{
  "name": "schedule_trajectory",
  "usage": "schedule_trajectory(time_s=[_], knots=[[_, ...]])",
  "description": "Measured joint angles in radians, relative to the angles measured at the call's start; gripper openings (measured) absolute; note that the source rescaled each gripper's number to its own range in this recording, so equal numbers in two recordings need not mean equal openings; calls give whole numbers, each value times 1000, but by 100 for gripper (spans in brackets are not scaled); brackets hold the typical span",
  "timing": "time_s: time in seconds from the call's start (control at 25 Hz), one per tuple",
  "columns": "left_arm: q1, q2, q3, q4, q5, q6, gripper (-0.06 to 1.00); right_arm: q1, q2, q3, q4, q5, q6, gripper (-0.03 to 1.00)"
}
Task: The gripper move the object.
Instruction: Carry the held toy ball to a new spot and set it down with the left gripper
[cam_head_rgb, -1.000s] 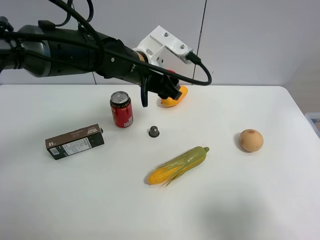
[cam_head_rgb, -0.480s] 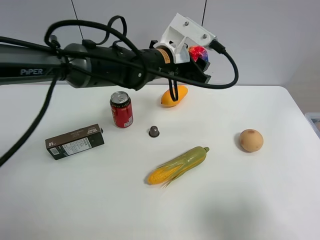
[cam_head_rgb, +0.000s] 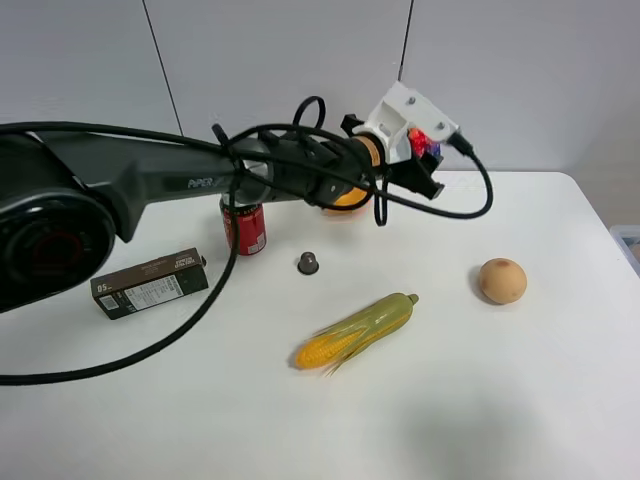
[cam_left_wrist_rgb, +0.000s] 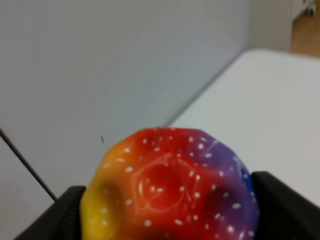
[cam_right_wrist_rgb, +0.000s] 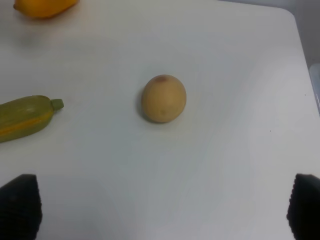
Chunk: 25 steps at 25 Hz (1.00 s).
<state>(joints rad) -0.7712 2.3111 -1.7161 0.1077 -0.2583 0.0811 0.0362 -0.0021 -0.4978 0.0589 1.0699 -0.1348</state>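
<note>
The object, a bumpy rainbow ball (cam_head_rgb: 426, 146), is held above the back of the white table (cam_head_rgb: 560, 380) by my left gripper (cam_head_rgb: 428, 160). That gripper has a white boxy head with black jaws on a black arm reaching in from the left. In the left wrist view the ball (cam_left_wrist_rgb: 170, 185) fills the space between the two black jaws, which are shut on it. My right gripper (cam_right_wrist_rgb: 162, 207) is open and empty; only its two black fingertips (cam_right_wrist_rgb: 20, 207) show, far apart, above the table near the tan fruit (cam_right_wrist_rgb: 163, 98).
A red can (cam_head_rgb: 245, 228) and a yellow-orange fruit (cam_head_rgb: 345, 200) sit partly behind the arm. A brown box (cam_head_rgb: 150, 283) lies at the left, a tiny grey cap (cam_head_rgb: 308, 263) in the middle, a corn cob (cam_head_rgb: 355, 330) in front, and the tan fruit (cam_head_rgb: 502, 280) at the right.
My left gripper rose from beside the yellow-orange fruit with the ball in its jaws, then carried it to the right and slightly down. The other objects have not moved.
</note>
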Motion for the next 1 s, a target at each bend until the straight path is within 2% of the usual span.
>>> schedule_trajectory(time_s=[0.16,0.48,1.0], knots=[[0,74,0,55,-6,-19,4,0,0,0,0,0,0,100],[0,160,0,63,-53,-132,4,0,0,0,0,0,0,100],[0,215,-1,88,-26,-163,4,0,0,0,0,0,0,100]])
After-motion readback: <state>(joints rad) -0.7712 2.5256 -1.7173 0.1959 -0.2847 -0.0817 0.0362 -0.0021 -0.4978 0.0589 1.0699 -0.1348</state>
